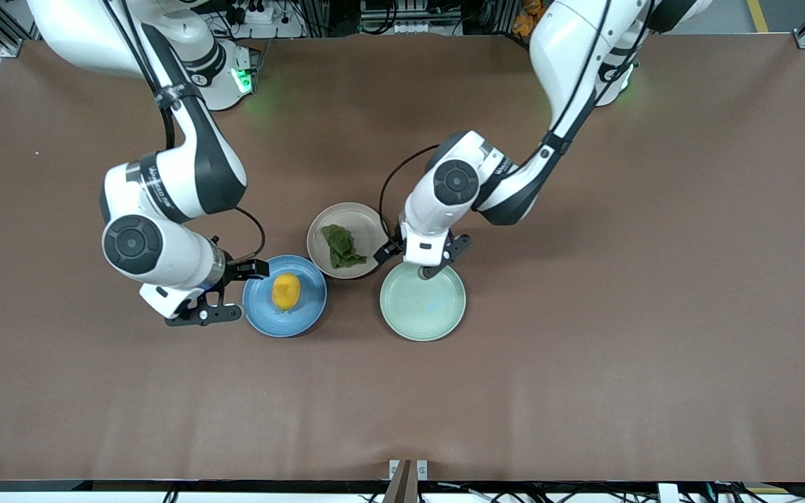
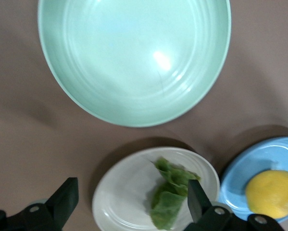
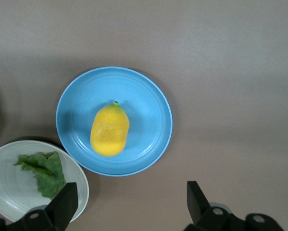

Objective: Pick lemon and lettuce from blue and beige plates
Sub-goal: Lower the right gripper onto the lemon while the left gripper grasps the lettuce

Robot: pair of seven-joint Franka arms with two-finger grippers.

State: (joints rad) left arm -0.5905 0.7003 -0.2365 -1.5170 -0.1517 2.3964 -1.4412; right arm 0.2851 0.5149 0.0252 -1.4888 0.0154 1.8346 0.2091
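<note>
Front view shows my right gripper (image 1: 224, 291) hanging just beside the blue plate (image 1: 308, 318), at the plate's edge toward my right arm's end of the table, fingers spread wide and holding nothing. The lemon (image 1: 286, 291) lies in the middle of that plate, not yet between my fingers. My left gripper (image 1: 422, 257) is also spread and empty, well above the gap where the beige plate (image 1: 367, 222) meets the mint-green plate (image 1: 444, 318). The lettuce (image 1: 342, 246) rests on the beige plate, beside this gripper rather than under it.

As I judge it, the lemon is the slippery one: it is rounded, so if I close off its middle it could squirt out or roll across the plate. Coming down so near the raised rim, a finger could also catch the rim and tip or shove the plate.

The lettuce is thin and flat. I may pinch only a loose edge and drop it, or scrape the plate. My two grippers work close together, so the arms could bump.
</note>
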